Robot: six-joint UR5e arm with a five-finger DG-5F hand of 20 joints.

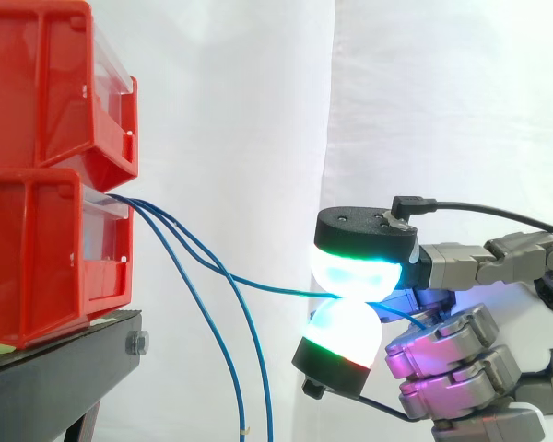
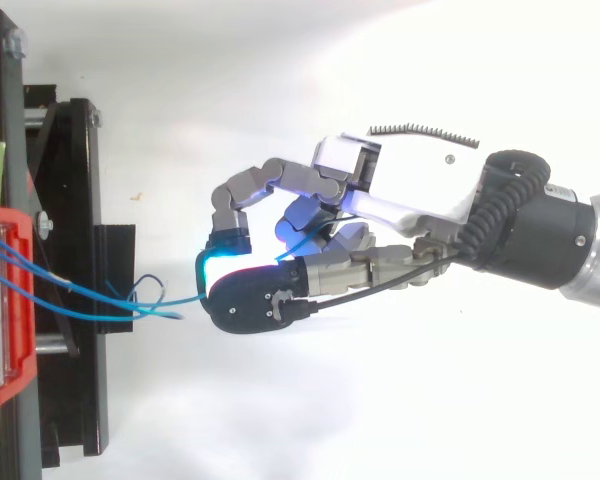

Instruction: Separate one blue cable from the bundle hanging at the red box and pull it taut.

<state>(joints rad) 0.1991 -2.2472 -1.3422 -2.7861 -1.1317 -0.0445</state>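
Note:
Thin blue cables [image 1: 189, 241] come out of the lower red bin [image 1: 46, 253] at its front edge. Two of them hang down in loose curves [image 1: 240, 368]. One blue cable [image 1: 267, 286] runs nearly level to the right into my hand [image 1: 461, 267], pinched between two glowing fingertips [image 1: 355, 267], and it sags a little. From above, the same cable [image 2: 165, 303] leads from the red bin [image 2: 5, 300] to the fingertips [image 2: 220, 272] of my hand [image 2: 400, 200]. The other fingers are curled under the palm.
A second red bin [image 1: 55, 83] is stacked on the lower one. Both stand on a black stand [image 1: 64, 359] at the left. A white curtain hangs behind. The arm enters from the right.

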